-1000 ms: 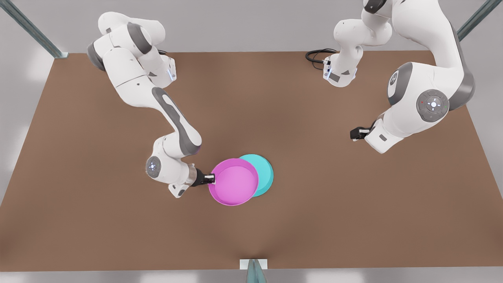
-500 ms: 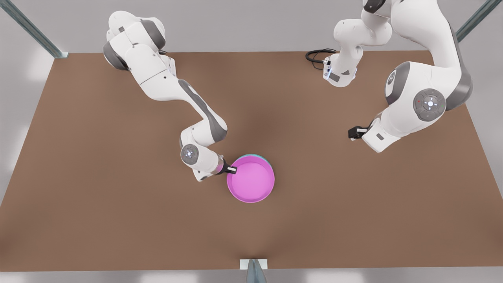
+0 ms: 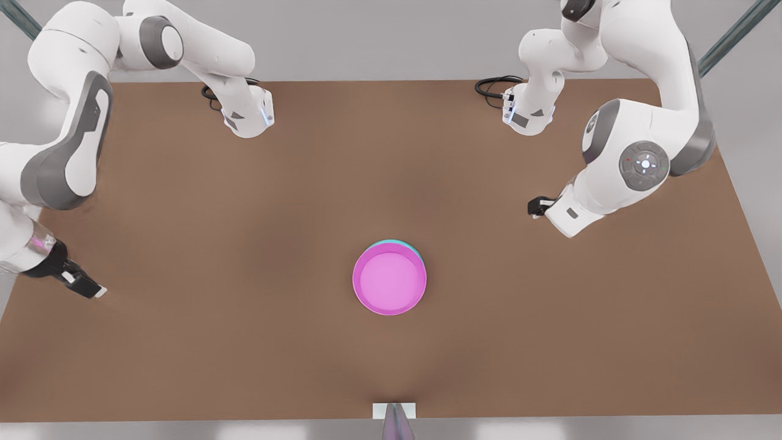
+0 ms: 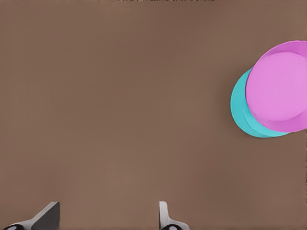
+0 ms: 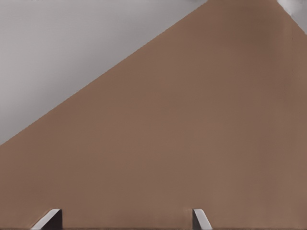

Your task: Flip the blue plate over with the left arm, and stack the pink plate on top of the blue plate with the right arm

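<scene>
The pink plate (image 3: 390, 278) rests upright on top of the blue plate (image 3: 394, 242), of which a thin cyan arc peeks out at the far side. In the left wrist view the pink plate (image 4: 280, 86) covers most of the blue plate (image 4: 242, 108). My right gripper (image 3: 85, 286) hangs open and empty near the table's edge at the front view's left, far from the stack; its fingertips (image 5: 50, 218) are spread wide. My left gripper (image 3: 536, 208) waits open at the front view's right, its fingertips (image 4: 165, 218) wide apart above bare table.
The brown table (image 3: 244, 342) stretches all around the stack. Both arm bases (image 3: 247, 116) (image 3: 528, 113) stand at the far edge, with a black cable (image 3: 492, 85) by the one on the right. A metal post (image 3: 396, 421) rises at the near edge.
The right gripper let go of the pink plate on the blue plate and swung far away to the front view's left. The left arm shifted slightly inward.
</scene>
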`<state>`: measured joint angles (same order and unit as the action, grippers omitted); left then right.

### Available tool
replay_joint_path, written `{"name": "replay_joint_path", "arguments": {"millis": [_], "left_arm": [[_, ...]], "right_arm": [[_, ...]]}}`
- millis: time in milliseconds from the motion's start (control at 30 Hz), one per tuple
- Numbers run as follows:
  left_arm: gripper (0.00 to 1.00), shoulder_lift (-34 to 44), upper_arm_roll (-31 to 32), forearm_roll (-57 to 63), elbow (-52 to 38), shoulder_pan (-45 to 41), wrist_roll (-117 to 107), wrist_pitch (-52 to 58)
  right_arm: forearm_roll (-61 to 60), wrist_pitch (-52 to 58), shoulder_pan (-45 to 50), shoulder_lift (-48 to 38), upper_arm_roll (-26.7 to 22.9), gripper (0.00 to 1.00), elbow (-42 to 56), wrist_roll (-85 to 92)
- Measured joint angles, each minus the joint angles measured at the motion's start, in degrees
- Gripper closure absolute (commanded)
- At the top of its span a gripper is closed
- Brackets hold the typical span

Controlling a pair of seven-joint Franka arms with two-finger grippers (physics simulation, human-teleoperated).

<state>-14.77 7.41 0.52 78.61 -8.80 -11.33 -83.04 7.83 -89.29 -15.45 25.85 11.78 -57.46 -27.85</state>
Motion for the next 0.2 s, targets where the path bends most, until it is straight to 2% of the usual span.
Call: {"name": "replay_joint_path", "arguments": {"millis": [33, 133, 200], "left_arm": [[0.00, 0.0, -0.1, 0.0, -0.1, -0.1, -0.2, -0.3], [0.00, 0.0, -0.4, 0.0, -0.2, -0.1, -0.7, -0.7], [0.00, -0.2, -0.4, 0.0, -0.2, -0.1, -0.9, -1.0]], "right_arm": [[1.5, 4.0, 0.2, -2.9, 0.0, 0.00, -0.1, 2.2], [3.7, 10.9, 0.5, -13.4, 0.0, 0.00, -10.3, 7.9], [4.3, 13.2, 0.6, -15.7, 0.0, 0.00, -13.2, 11.2]]}}
